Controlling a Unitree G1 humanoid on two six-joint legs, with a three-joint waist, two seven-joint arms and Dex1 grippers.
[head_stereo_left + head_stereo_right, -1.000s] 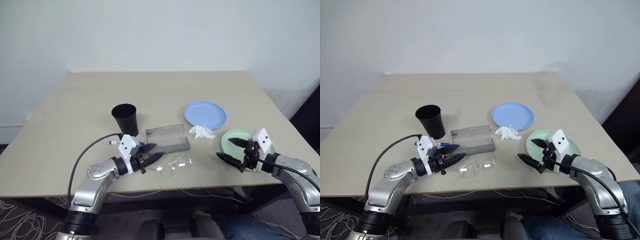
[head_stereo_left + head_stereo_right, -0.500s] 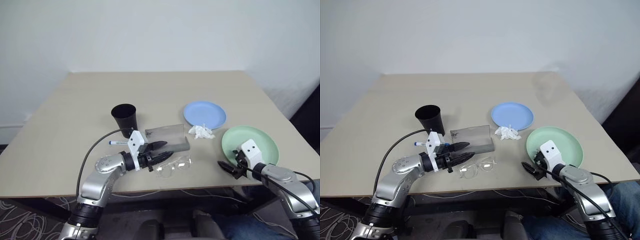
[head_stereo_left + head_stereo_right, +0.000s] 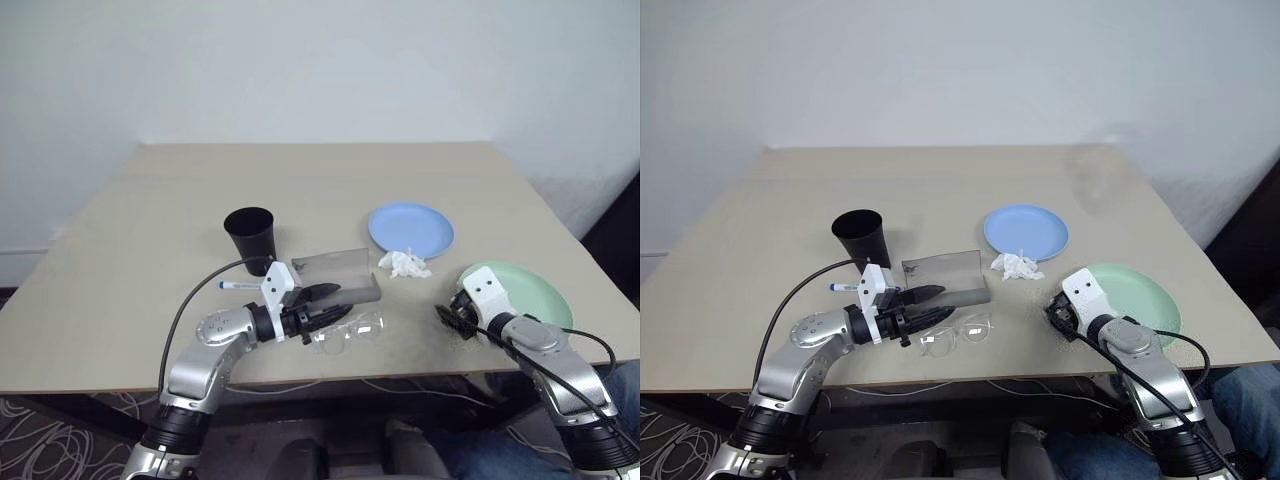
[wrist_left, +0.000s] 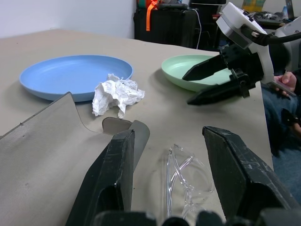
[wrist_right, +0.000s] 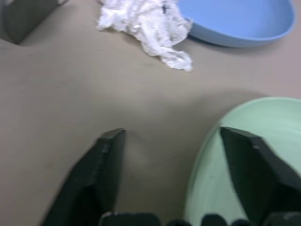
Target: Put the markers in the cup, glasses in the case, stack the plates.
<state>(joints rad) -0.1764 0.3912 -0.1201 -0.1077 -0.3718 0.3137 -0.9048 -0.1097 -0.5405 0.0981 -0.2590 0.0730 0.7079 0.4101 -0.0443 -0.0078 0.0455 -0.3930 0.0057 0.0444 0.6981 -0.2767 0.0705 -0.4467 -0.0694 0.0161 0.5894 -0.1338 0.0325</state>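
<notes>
Since the mint green round plastic plate [image 5: 244,155] must go onto the light blue round plate [image 5: 237,19] ahead, my right gripper [image 5: 171,155] straddles its near rim, jaws spread, nothing clamped; my left gripper [image 4: 169,155] gapes over the clear plastic glasses [image 4: 186,176].

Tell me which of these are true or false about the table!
1. The glasses are inside the case. False: they lie on the table in front of it.
2. The cup stands upright. True.
3. The blue plate sits on the green plate. False: they lie apart.
4. A crumpled tissue lies beside the blue plate. True.
5. The left gripper holds a marker. False: it is open and empty.
</notes>
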